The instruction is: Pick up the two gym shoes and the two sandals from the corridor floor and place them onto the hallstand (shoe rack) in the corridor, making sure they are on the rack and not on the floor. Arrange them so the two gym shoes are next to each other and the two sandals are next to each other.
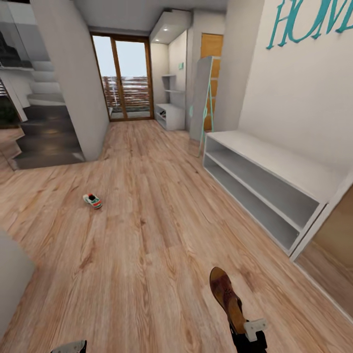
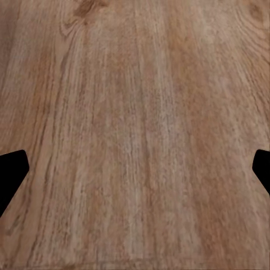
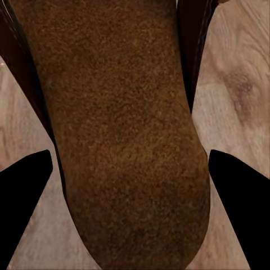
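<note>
Sandal carried, rack not yet reached.
A sandal (image 1: 226,294) is pinched lengthwise in the right gripper (image 1: 249,332); the shoe rack (image 1: 274,164) lies ahead-right; left gripper (image 2: 135,174) is spread, empty.

A brown sandal (image 1: 227,295) with a brown insole lay between the jaws of the black right gripper (image 1: 247,333). The gym shoe (image 1: 92,200) was white with green and red. The corridor floor (image 1: 147,235) was light brown wood grain, the hallstand (image 1: 274,166) white, the wall lettering (image 1: 314,19) teal.
</note>
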Available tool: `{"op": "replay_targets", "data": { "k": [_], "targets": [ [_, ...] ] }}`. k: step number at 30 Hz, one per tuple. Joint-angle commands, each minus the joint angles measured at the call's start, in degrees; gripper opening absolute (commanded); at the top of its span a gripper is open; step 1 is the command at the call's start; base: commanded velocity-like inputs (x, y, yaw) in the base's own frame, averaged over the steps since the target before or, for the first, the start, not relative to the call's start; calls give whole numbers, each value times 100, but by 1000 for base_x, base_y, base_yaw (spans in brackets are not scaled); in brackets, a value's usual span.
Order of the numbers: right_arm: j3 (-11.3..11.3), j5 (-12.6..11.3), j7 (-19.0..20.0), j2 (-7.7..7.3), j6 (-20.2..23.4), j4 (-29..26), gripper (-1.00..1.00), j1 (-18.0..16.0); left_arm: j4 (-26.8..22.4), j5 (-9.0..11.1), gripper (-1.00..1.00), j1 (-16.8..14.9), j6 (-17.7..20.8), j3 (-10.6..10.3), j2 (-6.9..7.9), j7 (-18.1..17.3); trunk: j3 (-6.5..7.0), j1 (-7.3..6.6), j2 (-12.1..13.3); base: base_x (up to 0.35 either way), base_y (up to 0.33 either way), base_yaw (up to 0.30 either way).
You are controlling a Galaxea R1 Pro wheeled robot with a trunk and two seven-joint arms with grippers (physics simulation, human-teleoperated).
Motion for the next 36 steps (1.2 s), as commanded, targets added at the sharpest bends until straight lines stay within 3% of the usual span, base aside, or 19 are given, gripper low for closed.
{"op": "replay_targets", "data": {
  "k": [1,22,36],
  "targets": [
    [-54,54,4,0,-20,2,-100,-3,7,-41,100,-7,-20,49,-4,-39,-5,2,-2,322,59,279],
    [-54,54,4,0,-20,2,-100,-2,7,-41,100,-7,-20,49,-4,-33,-5,2,-2,337,9,279],
    [-54,54,4,2,-20,2,-100,-3,7,-48,100,-7,-20,49,-4,-30,-5,2,-2,339,-96,279]
  ]
}}
